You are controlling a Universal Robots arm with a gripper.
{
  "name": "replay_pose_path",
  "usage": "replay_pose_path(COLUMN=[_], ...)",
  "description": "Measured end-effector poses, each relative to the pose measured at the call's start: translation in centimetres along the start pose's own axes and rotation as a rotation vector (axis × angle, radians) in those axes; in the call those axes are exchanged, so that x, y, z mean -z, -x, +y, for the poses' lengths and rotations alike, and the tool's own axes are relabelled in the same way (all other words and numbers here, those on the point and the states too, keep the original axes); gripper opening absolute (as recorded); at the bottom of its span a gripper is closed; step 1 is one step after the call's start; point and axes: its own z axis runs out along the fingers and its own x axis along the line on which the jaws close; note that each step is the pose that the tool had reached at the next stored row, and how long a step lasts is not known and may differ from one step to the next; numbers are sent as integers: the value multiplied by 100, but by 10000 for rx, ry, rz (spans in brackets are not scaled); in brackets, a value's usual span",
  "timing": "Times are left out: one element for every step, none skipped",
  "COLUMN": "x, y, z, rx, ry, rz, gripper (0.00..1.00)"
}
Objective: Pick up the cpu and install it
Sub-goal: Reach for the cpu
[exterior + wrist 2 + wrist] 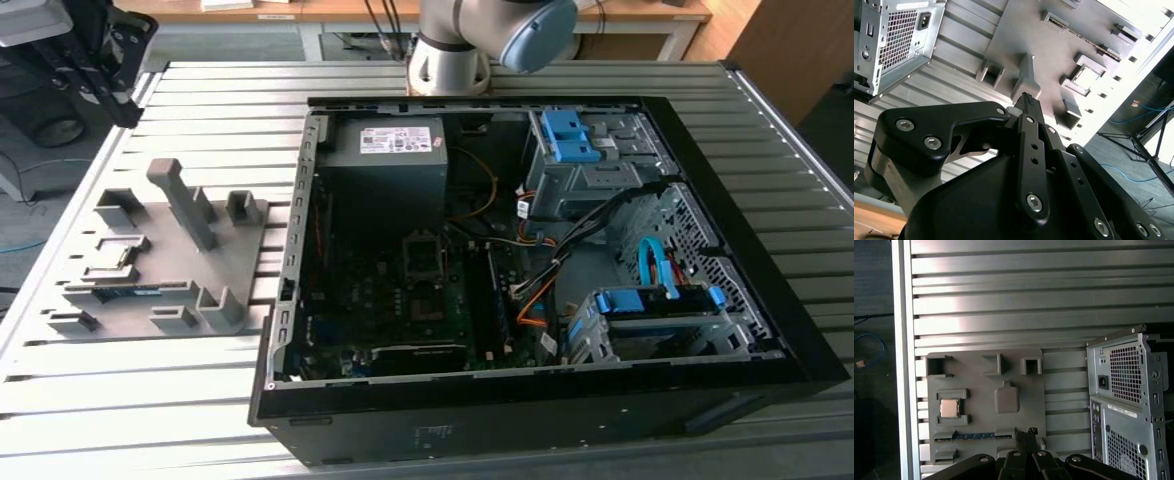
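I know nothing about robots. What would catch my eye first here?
An opened black computer case, insides exposed, lies on the slatted table in the exterior view. At that view's left sits a grey holder tray, with the small silvery cpu in one pocket.

The arm (451, 62) rises from its base, with a blue-capped joint at the exterior view's top edge. In both wrist views the gripper (1027, 433) points downward, its black fingers (1028, 107) pressed together and holding nothing.
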Motion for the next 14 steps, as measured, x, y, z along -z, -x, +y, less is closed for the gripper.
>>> replay_pose_path(x=[0,1,1,2,2,2,2,3,3,3,3,3,3,3], y=[-17,-34,-50,-67,-82,-98,-114,-130,-144,-159,-173,-188,-204,-219], z=[-1,-3,-4,-5,-6,-7,-9,-10,-11,-12,-13,-14,-15,-17], rx=[0,0,0,0,0,0,0,-1,0,-1,0,0,0,-1], ry=[0,0,0,0,-1,-1,0,0,-1,-1,0,0,0,0], rz=[0,0,0,1,1,1,1,0,1,1,0,0,1,0], gripper=[10,10,10,10,10,10,10,10,10,10,10,10,10,10])
